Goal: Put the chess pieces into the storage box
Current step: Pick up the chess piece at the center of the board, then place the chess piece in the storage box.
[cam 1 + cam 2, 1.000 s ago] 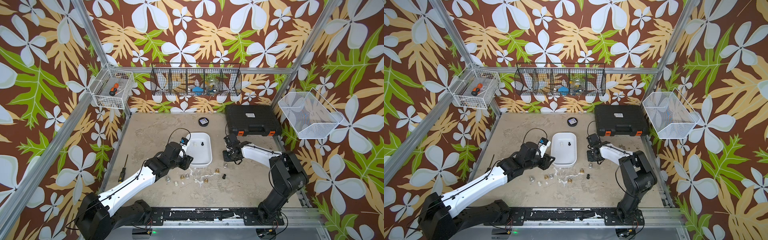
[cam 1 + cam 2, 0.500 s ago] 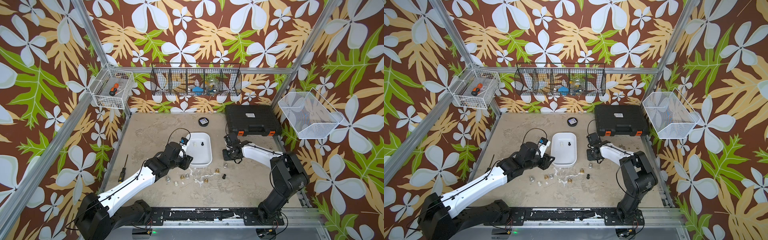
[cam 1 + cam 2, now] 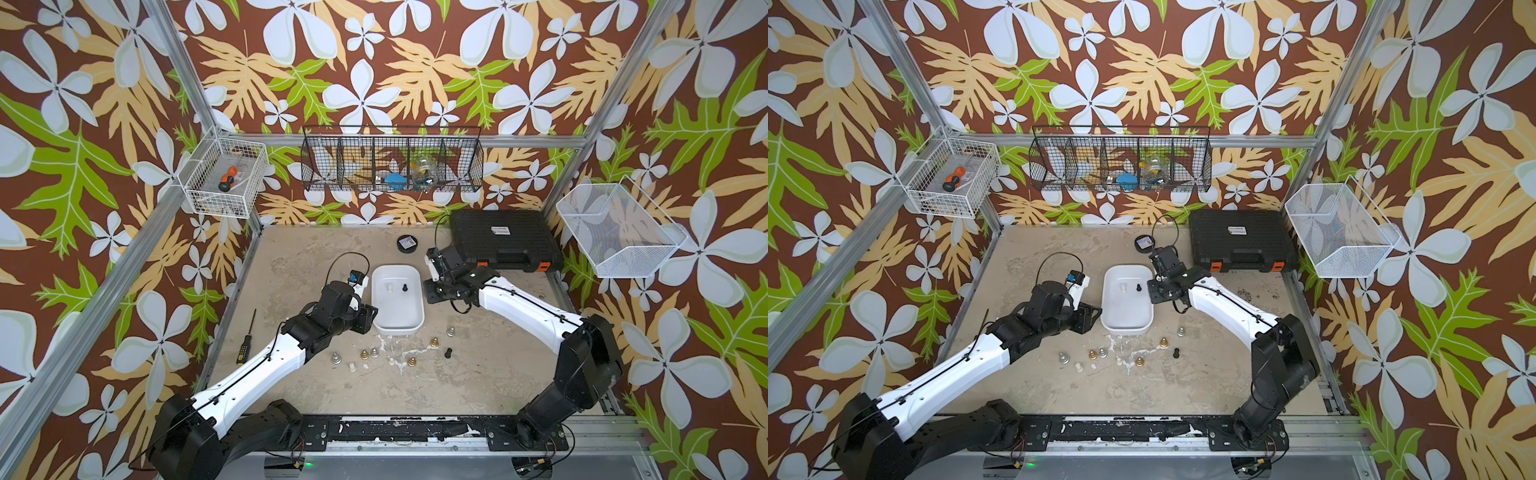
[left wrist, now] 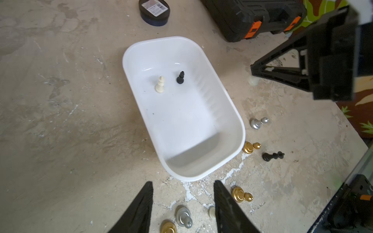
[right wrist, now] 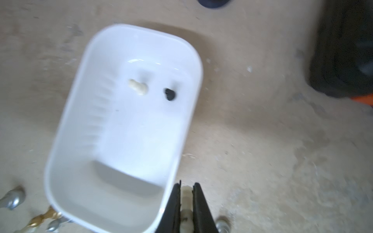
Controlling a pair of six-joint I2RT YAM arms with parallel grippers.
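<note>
Cream chess piece [image 5: 186,196] clamped in right pincer [image 5: 187,185]; left pincer [image 4: 183,182] spread apart.

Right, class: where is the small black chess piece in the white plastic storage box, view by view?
In a top view: small black chess piece, far half of the white plastic storage box, near centre.
In a top view: the piece, same spot, left of centre.
Left wrist: the piece inside the box.
Right wrist: the piece inside the box, blurred.
Shared landmark: cream-white chess piece beside it.
</note>
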